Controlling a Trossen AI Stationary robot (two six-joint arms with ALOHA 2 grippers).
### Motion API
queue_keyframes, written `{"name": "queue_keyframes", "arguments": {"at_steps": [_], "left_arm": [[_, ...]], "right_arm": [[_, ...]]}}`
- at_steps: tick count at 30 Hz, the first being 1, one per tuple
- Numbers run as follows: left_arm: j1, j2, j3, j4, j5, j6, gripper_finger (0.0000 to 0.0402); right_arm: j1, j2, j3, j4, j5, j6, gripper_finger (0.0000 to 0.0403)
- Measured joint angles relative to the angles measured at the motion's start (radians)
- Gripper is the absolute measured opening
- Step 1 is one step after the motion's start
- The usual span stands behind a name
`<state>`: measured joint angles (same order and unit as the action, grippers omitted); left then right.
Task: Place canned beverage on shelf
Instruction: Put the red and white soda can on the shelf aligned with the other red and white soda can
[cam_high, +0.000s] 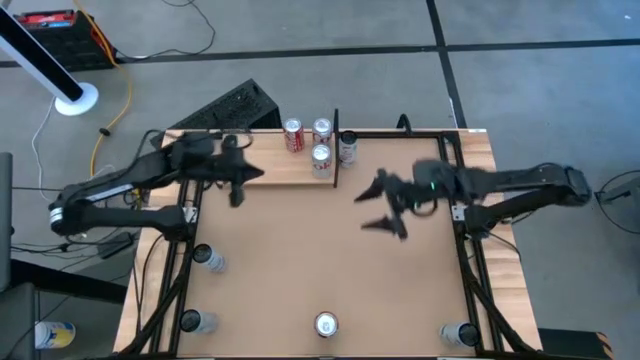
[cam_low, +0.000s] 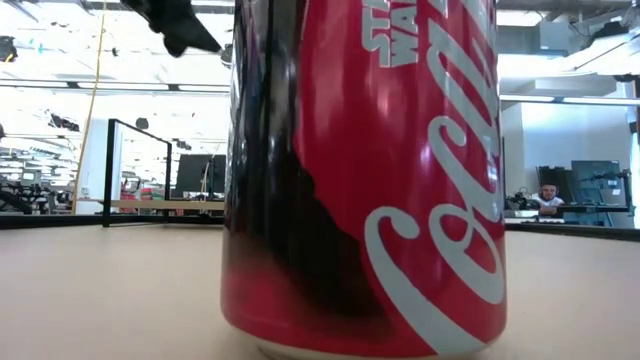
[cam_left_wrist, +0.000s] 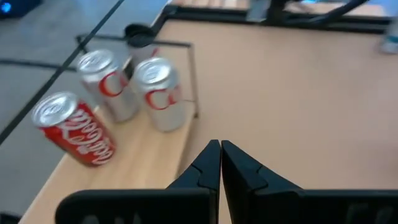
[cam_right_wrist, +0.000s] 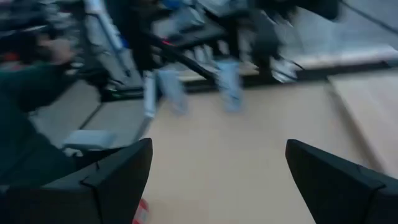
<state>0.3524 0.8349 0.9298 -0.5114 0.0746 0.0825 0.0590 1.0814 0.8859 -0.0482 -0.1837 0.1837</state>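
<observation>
The shelf (cam_high: 280, 155) is a pale wood plank at the table's far left, with a thin black upright (cam_high: 336, 150) at its right end. A red can (cam_high: 293, 134) and two silver cans (cam_high: 322, 130) (cam_high: 321, 158) stand upright on its right end; the left wrist view shows the same red can (cam_left_wrist: 74, 127) and silver cans (cam_left_wrist: 158, 93). Another can (cam_high: 347, 147) stands just right of the upright. My left gripper (cam_high: 238, 188) (cam_left_wrist: 220, 155) is shut and holds nothing, over the shelf's near edge, left of the cans. My right gripper (cam_high: 361, 211) (cam_right_wrist: 217, 180) hangs open over the table's middle right.
A red can (cam_high: 326, 324) stands at the near edge and fills the low view (cam_low: 370, 170). More cans stand on the table at the left (cam_high: 208, 258), near left (cam_high: 192, 321) and near right (cam_high: 460, 333). Black frame rails (cam_high: 470, 250) run along both sides.
</observation>
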Motion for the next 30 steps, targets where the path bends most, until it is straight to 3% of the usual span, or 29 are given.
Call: {"name": "queue_keyframes", "arguments": {"at_steps": [6,12,19,26,30], "left_arm": [[-0.076,-0.138,0.0,-0.055,-0.001,0.006,0.0],[-0.092,-0.218,-0.047,-0.07,-0.002,0.043,0.0],[-0.091,-0.284,-0.148,-0.059,-0.025,0.107,0.0017],[-0.091,-0.347,-0.208,-0.074,-0.046,0.116,0.0063],[-0.091,-0.391,-0.217,-0.114,-0.05,0.122,0.0091]], "right_arm": [[0.281,0.101,0.0,0.229,0.203,-0.071,0.0391],[0.4,0.28,0.0,0.33,0.321,-0.075,0.0391],[0.43,0.488,0.082,0.323,0.285,-0.02,0.0391],[0.452,0.62,0.201,0.278,0.127,-0.122,0.0391],[0.445,0.666,0.238,0.252,0.109,-0.156,0.0391]]}}
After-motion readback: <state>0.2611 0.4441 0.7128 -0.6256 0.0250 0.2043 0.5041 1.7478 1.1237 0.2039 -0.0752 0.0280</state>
